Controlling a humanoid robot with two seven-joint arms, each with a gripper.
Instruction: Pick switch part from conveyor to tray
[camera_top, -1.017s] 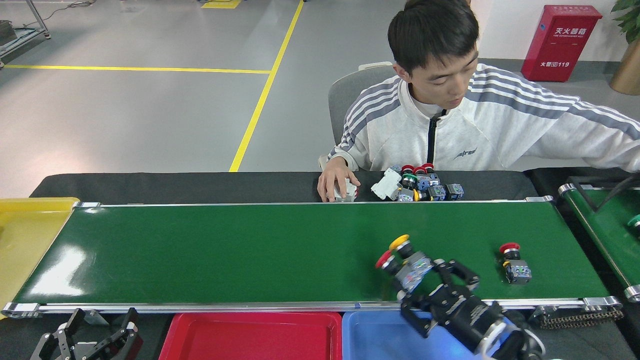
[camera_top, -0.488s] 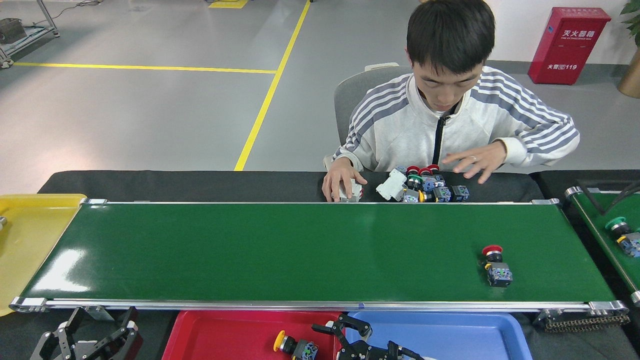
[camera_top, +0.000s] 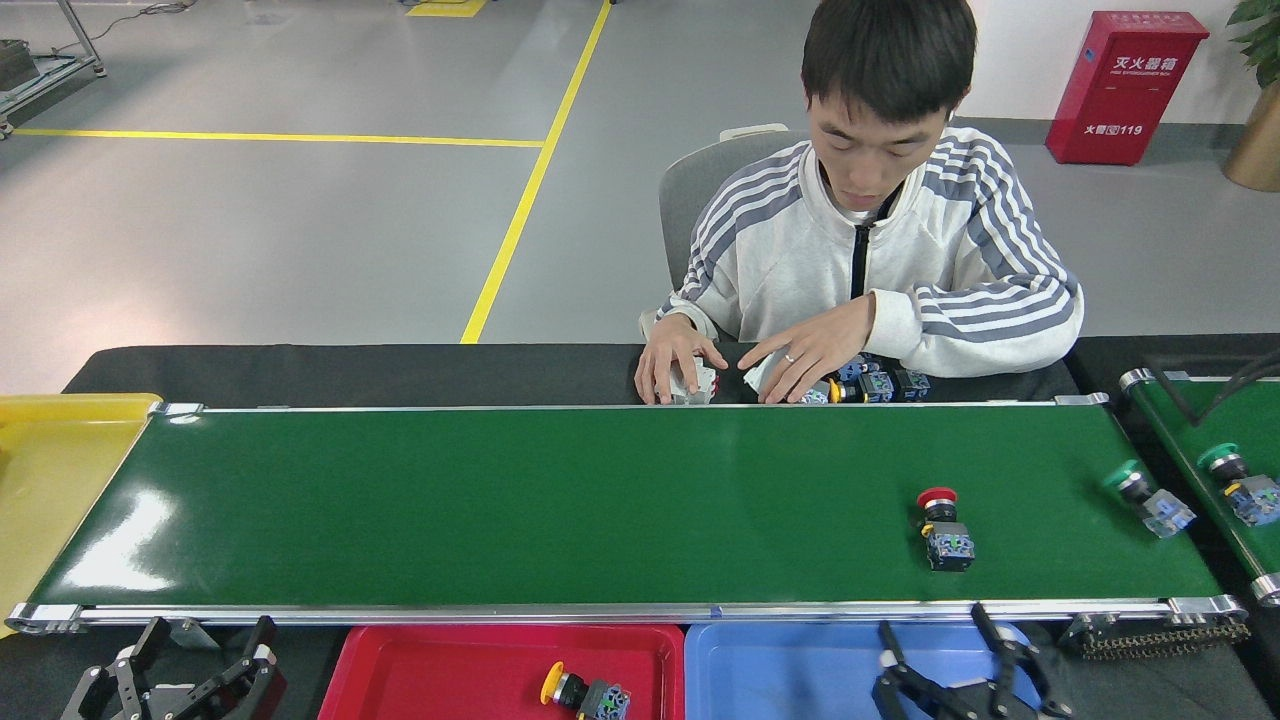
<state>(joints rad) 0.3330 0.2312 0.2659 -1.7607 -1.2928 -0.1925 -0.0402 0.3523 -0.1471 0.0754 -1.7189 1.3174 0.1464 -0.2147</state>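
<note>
Green conveyor (camera_top: 500, 500), red-capped switch (camera_top: 943, 530) beyond open right hand (camera_top: 960, 640)

A long green conveyor (camera_top: 560, 500) runs across a black table (camera_top: 350, 372). On the belt near its right end stands a red-capped switch (camera_top: 942, 530), with a green-capped switch (camera_top: 1148, 497) further right at the belt's edge. A cluster of switches (camera_top: 880, 382) lies on the black table behind the belt.
</note>
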